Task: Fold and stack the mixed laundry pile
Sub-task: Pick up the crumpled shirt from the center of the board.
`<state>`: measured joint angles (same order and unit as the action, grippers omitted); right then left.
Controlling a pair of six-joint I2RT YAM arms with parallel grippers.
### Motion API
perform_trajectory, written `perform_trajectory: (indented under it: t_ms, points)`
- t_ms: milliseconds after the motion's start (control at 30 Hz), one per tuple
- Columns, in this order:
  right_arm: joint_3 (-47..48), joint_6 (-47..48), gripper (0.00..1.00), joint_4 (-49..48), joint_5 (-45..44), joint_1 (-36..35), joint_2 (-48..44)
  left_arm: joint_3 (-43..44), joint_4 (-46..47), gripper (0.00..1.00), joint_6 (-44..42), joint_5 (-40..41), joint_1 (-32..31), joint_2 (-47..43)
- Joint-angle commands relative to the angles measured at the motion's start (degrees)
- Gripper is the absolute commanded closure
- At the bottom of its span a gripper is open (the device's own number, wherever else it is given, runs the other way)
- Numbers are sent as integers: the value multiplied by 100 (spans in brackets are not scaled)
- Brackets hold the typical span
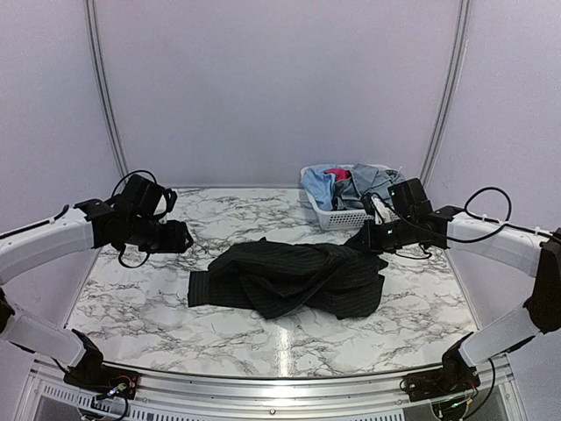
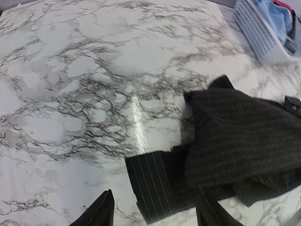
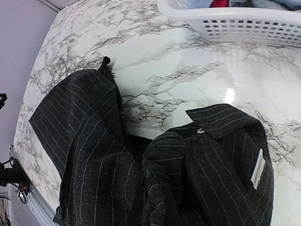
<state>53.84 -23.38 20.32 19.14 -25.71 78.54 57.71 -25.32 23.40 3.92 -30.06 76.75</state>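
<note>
Your right gripper (image 1: 370, 237) is clamped on the black pinstriped shirt (image 1: 289, 279), bunched directly beneath it; pull now and the crumpled folds may tangle. Your left gripper (image 2: 155, 197) gapes empty, cuff (image 2: 148, 181) just ahead. Farther off, the basket (image 1: 337, 219) holds other garments (image 1: 351, 181).

button shirt (image 1: 289, 279): black, thin pale pinstripes | basket (image 1: 337, 219): white lattice | basket garments (image 1: 321, 184): light blue, grey-blue, pink-red | tabletop (image 1: 149, 298): white marble, dark grey veins
</note>
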Motion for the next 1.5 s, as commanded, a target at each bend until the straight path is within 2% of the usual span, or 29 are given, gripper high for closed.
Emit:
perform_trajectory:
  t_ms: [0,100,200,467,533,600,767,867,933,967,1000,1100,1167,1300,1467]
  points:
    - [170,-298,100,141,-685,49,125,-721,267,36,218,-503,-823,-354]
    - [258,-272,100,164,-711,50,273,-885,508,32,253,-496,-1476,-81]
    - [353,-223,100,195,-765,64,336,-746,662,25,203,-420,-1837,467]
    - [627,-95,98,268,-701,111,616,219,769,17,143,-27,-2044,1979]
    - [698,-87,97,292,-699,111,673,428,751,8,222,93,-2078,2299]
    - [734,-80,95,283,-705,111,680,612,604,5,344,310,-2082,2611]
    - [868,-34,91,342,-775,119,646,517,112,18,489,421,-2142,2852]
    - [948,32,80,379,-789,127,596,151,-122,33,541,258,-2186,2712]
    - [1018,114,66,429,-789,149,548,-134,-163,51,511,-90,-2197,2527]
    - [1055,159,59,456,-790,173,511,-246,-162,63,470,-273,-2197,2408]
    - [1091,202,50,482,-789,196,472,-327,-170,71,424,-354,-2197,2247]
    - [1213,436,24,533,-748,233,285,-255,-460,89,253,-740,-2198,1569]
    - [1310,684,15,586,-706,242,177,97,-797,100,169,-780,-2189,1187]
    - [1435,1074,10,612,-430,242,-75,906,-1482,100,173,-774,-2092,723]
    - [1382,1481,9,434,137,227,-503,1822,-1855,100,178,-1015,-1849,426]
